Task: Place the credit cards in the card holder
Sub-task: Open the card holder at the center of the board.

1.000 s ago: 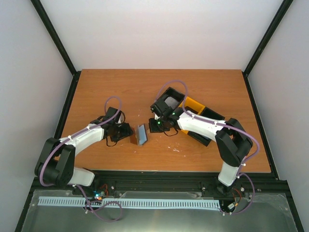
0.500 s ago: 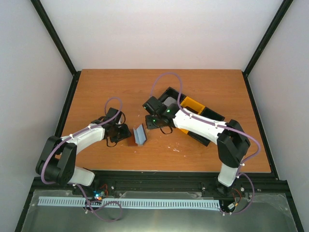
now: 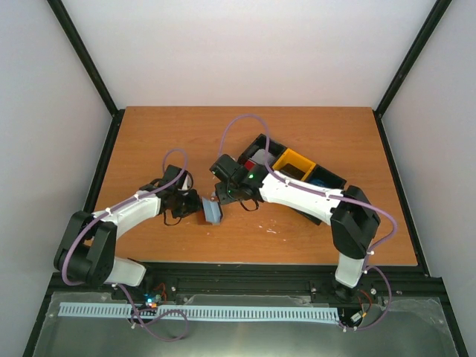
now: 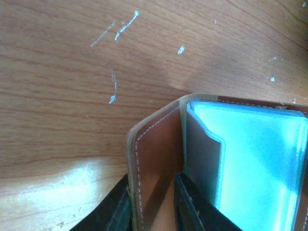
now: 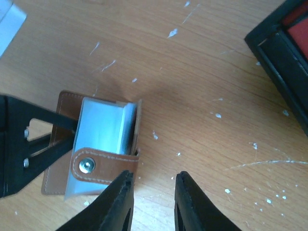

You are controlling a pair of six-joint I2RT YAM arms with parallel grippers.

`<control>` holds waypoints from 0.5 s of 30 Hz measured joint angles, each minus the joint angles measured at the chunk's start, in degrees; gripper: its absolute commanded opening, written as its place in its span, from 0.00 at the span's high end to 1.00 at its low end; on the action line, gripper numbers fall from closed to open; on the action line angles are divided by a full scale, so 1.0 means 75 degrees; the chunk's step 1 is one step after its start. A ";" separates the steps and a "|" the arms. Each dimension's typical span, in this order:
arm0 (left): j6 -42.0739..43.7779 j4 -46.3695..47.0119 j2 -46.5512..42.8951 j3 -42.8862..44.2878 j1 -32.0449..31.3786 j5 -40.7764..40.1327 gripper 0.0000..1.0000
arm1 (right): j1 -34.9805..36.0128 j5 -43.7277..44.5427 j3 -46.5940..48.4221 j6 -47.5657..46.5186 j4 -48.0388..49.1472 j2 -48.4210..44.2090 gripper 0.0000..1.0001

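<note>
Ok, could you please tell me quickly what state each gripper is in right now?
Left gripper: closing on the card holder's brown flap.
Right gripper: open, holding nothing, just beside the card holder.

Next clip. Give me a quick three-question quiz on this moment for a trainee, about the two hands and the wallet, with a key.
1. True or false: the right hand is holding a card.
2. What is the left hand closing on? A. the brown cover of the wallet; B. a blue card; C. nothing.
3. Fill in: the wallet sits on the table ____, its pale blue inside showing.

Key
1. False: its fingers stand apart with nothing between them. A red card shows in the tray.
2. A.
3. Open.
</note>
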 measured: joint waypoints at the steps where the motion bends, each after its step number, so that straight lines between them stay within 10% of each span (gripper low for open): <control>1: 0.0003 0.0006 0.0000 0.0000 0.0000 0.0020 0.78 | 0.0006 0.0090 0.0003 0.0009 -0.0015 -0.0003 0.75; 15: 0.0017 -0.0023 -0.0006 0.0417 0.0000 0.0306 0.85 | 0.0125 -0.1078 0.0265 -0.0469 0.0291 0.0006 0.97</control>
